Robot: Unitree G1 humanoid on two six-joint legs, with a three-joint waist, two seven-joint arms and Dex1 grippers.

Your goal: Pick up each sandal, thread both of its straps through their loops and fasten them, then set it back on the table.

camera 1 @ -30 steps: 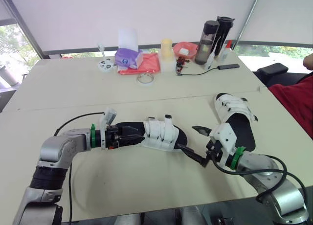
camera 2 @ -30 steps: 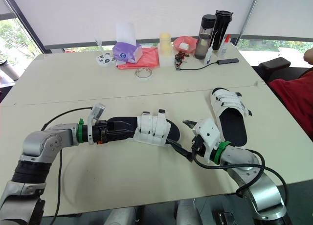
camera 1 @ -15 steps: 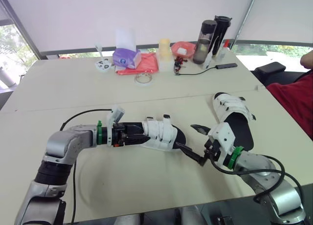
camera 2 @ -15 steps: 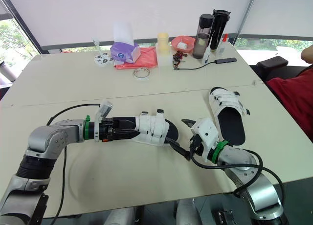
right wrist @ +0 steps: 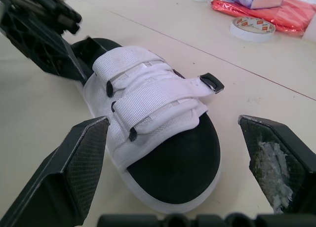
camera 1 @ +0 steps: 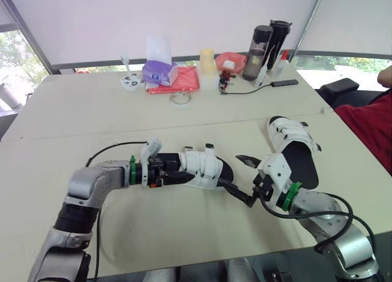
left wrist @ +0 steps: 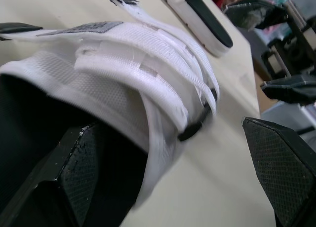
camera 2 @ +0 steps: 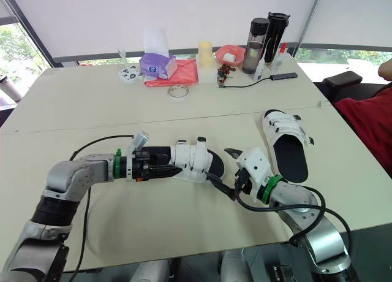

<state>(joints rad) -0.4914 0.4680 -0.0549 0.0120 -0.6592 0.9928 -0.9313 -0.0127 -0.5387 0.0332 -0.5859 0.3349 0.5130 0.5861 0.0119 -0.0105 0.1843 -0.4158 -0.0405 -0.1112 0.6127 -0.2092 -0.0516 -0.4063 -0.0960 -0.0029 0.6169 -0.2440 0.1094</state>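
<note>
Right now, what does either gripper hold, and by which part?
Nothing: the left gripper is open at the heel of the white-strapped black sandal; the right gripper is open off its toe.

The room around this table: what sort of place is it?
Probably an office or lab workroom: pale tables pushed together, a white window blind behind, a tape roll and drink bottles.

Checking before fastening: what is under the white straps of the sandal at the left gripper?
The black footbed shows beyond the white straps at the sandal's free end and runs beneath them. Farther in, the straps hide everything.
</note>
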